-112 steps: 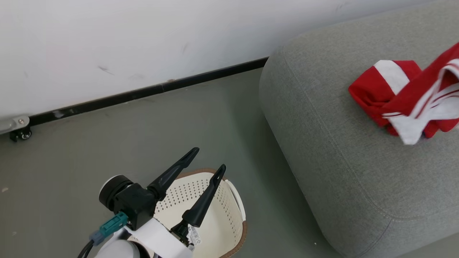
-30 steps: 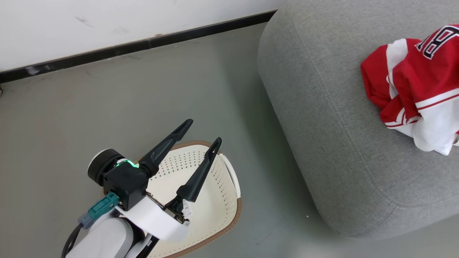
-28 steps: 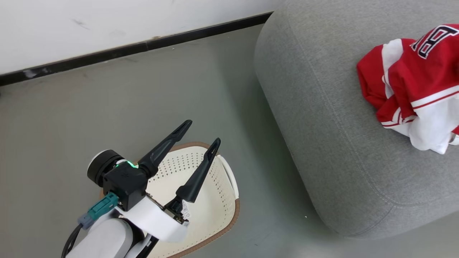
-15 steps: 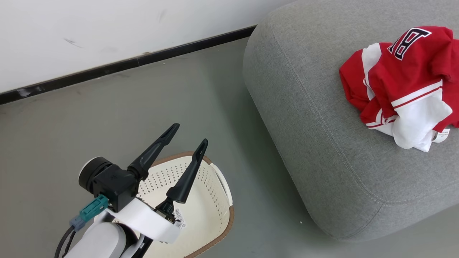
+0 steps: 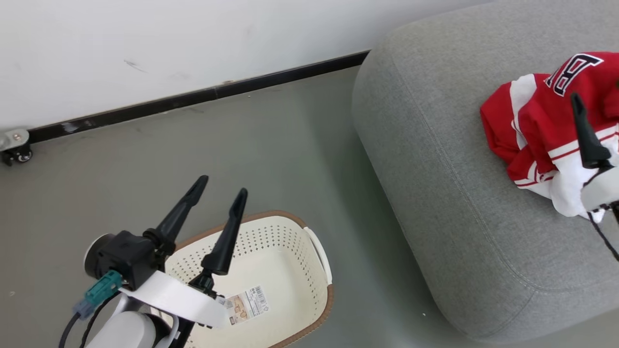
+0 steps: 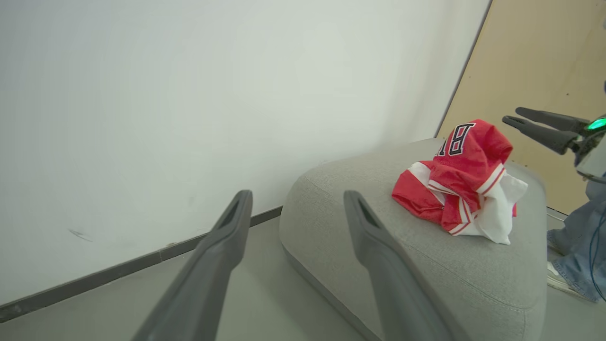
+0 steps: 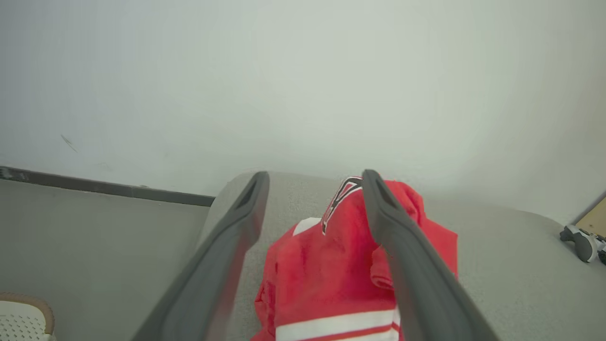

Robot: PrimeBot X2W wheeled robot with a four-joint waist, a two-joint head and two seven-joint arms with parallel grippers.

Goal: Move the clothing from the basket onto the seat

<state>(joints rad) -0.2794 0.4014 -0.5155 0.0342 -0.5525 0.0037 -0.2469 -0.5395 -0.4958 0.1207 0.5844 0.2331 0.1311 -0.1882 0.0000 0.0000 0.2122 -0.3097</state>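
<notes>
The clothing point(image 5: 537, 121) is a crumpled red garment with white stripes and black-and-white lettering, lying on the grey seat point(image 5: 449, 203) at the right. The left wrist view shows the clothing point(image 6: 459, 189) heaped on the seat point(image 6: 341, 208). My right gripper point(image 7: 315, 176) is open and empty, hovering just above the clothing point(image 7: 326, 265); one of its fingers point(image 5: 585, 135) shows at the right edge. The cream basket point(image 5: 290, 246) stands on the floor at lower left, holding nothing but its label. My left gripper point(image 5: 222, 185) is open and empty above the basket's far left rim.
A white wall with a black baseboard point(image 5: 193, 99) runs behind the grey floor. A caster wheel point(image 5: 17, 153) sits at the far left. A person's jeans leg and shoe point(image 6: 573, 251) stand beyond the seat, by a beige panel point(image 6: 544, 61). A small grey device point(image 7: 584, 241) lies at the right.
The head camera has shifted. My left gripper has swung left over the basket, uncovering its label. A finger of my right gripper has come into the head view over the clothing.
</notes>
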